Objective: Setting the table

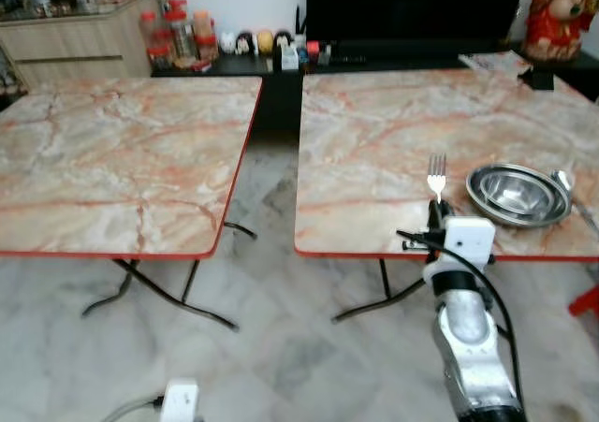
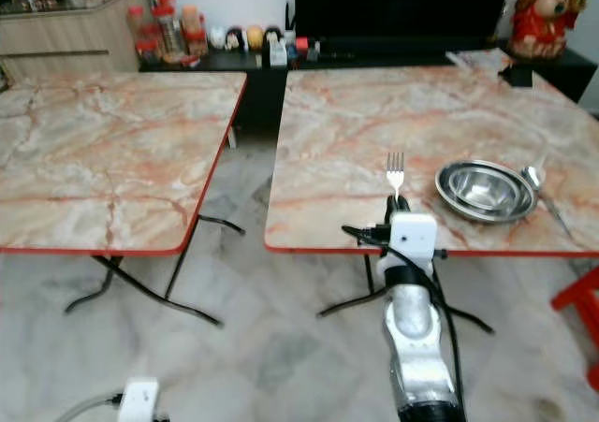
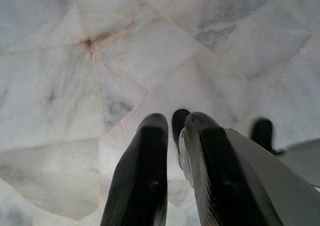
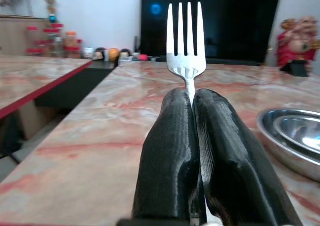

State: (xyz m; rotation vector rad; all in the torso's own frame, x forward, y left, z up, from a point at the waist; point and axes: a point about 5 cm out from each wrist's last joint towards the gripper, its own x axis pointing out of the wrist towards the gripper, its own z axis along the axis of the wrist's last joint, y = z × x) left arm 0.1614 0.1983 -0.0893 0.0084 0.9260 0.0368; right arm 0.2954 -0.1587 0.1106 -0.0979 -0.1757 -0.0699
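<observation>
Right wrist view looks along the right gripper point(image 4: 194, 136), whose two black fingers point(image 4: 170, 156) are pressed tight on the handle of a fork point(image 4: 186, 40) — tines up, four of them, standing clear above the fingertips. Behind the fork lies the marble-patterned top of the right table point(image 4: 125, 110), and a steel bowl point(image 4: 295, 136) sits on it to the gripper's right.

From the head camera the right arm point(image 1: 473, 347) reaches up from below to the near, red-trimmed edge of that table point(image 1: 374, 141). The fork point(image 1: 436, 174) is held over the tabletop just left of the bowl point(image 1: 518, 195), which looks like two nested bowls. A spoon point(image 1: 563, 183) lies on the table, touching or just beside the bowl's right rim. A second table point(image 1: 122, 160) of the same pattern stands to the left, a gap of pale floor point(image 1: 281, 328) between them.

At the far wall a dark screen point(image 1: 412, 10) stands on a low black cabinet with jars point(image 1: 178, 34) and small figurines point(image 1: 253, 41); a red statue point(image 1: 557, 15) is at the far right. Any labels there are too small to read.

The left gripper point(image 3: 175, 136) hangs over the floor tiles, its fingers close together with a narrow gap, holding nothing.
</observation>
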